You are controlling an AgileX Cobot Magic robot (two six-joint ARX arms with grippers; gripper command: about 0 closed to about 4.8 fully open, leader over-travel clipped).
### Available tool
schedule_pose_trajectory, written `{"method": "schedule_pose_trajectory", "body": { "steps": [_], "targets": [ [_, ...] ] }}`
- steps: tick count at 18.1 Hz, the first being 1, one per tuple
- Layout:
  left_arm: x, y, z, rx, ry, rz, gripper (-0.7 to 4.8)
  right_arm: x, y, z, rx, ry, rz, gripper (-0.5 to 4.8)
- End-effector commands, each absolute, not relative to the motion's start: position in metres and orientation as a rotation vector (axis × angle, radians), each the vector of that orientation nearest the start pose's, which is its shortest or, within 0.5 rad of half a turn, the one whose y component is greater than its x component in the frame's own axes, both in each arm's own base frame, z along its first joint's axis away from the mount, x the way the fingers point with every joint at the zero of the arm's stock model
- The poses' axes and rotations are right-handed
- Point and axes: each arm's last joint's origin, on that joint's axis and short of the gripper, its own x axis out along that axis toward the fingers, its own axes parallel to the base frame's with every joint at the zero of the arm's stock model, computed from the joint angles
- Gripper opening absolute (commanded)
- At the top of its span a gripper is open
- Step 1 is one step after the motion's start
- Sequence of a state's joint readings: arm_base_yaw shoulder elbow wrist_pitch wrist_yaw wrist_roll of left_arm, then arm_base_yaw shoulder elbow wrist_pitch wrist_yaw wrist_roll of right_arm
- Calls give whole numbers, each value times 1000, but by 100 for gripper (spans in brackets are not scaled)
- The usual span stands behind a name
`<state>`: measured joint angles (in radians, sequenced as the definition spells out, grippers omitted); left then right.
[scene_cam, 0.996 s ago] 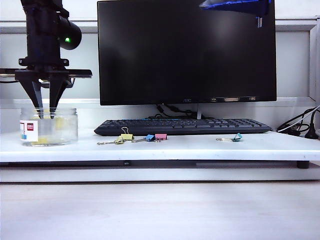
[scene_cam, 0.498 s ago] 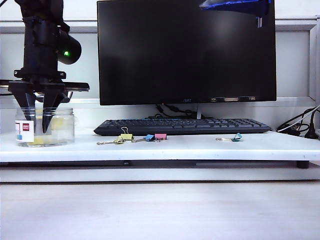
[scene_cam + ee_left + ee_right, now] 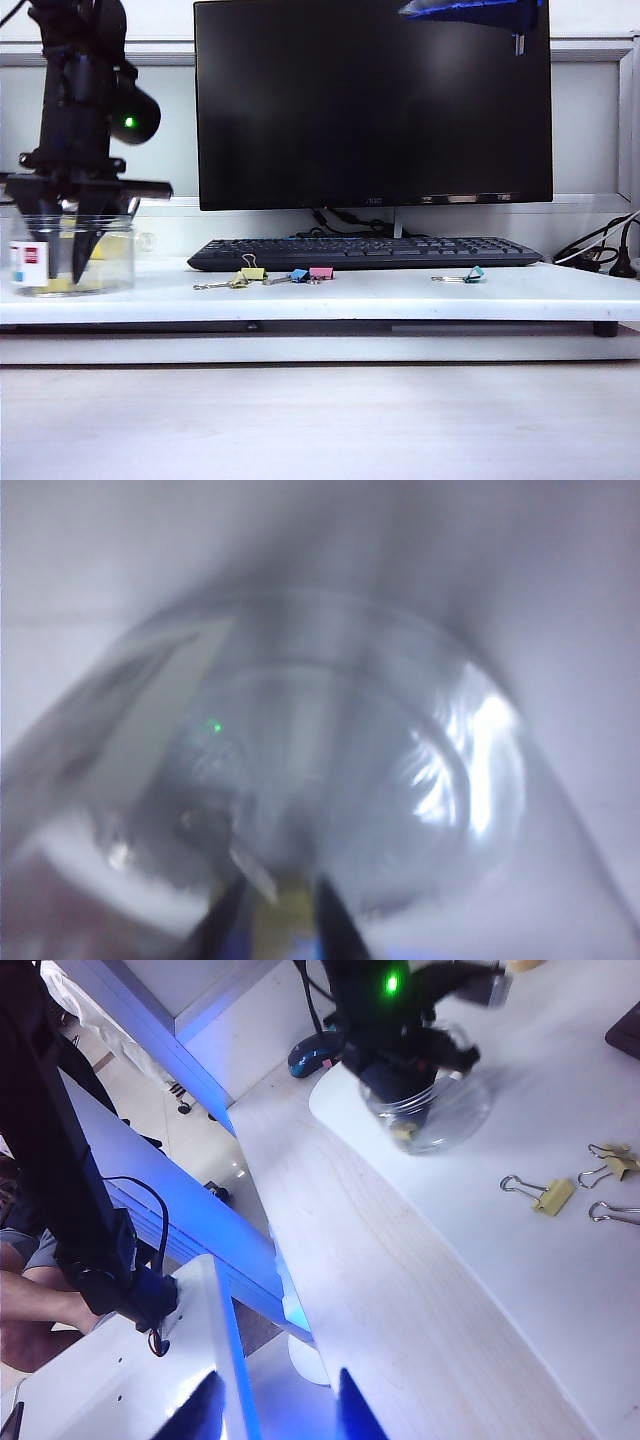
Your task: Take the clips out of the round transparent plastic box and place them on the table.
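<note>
The round transparent plastic box [image 3: 112, 268] stands at the far left of the table [image 3: 400, 296], with its label toward the left. My left gripper [image 3: 68, 266] reaches down inside it. In the blurred left wrist view the box's bottom [image 3: 440, 760] fills the frame, and the gripper [image 3: 280, 912] is still part open around a pale-yellow clip [image 3: 282, 900]. More yellow clips [image 3: 62, 285] lie in the box. Two yellow clips [image 3: 253, 272] lie on the table before the keyboard. My right gripper [image 3: 278, 1410] hangs open and empty high at the upper right [image 3: 470, 10].
A black keyboard [image 3: 365, 252] and a monitor [image 3: 372, 100] stand behind the clips. Blue [image 3: 299, 275], pink [image 3: 322, 272] and teal [image 3: 474, 274] clips lie on the table. Cables [image 3: 600, 255] trail at the far right. The box sits near the table's left end.
My left gripper has sunk deeper into the box and moved left. The box has slid left on the table with it. The right arm has stayed still.
</note>
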<state>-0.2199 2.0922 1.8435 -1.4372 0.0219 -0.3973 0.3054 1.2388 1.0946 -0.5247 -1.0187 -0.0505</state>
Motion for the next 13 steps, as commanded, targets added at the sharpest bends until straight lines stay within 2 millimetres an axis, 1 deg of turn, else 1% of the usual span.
{"method": "schedule_pose_trajectory", "body": {
  "steps": [1,4,6,7,8,9,10,13],
  "targets": [
    [381,-85,229,-84,1699,189,93,230,99,328,204,622,1303,148],
    [383,-85,226,-80,1700,193,93,230,99,328,204,622,1303,148],
    [385,-86,218,-75,1721,198,93,231,99,328,203,622,1302,148],
    [388,-88,207,-65,1744,200,93,230,99,328,203,622,1302,148],
    [392,-93,198,-54,1738,187,86,231,99,328,203,621,1302,148],
    [396,-97,196,-50,1700,161,24,231,99,328,203,621,1302,148],
    [397,-97,196,-51,1689,156,12,231,99,328,202,620,1302,148],
    [400,-98,195,-58,1662,148,11,231,99,328,201,621,1299,148]
  ]
}}
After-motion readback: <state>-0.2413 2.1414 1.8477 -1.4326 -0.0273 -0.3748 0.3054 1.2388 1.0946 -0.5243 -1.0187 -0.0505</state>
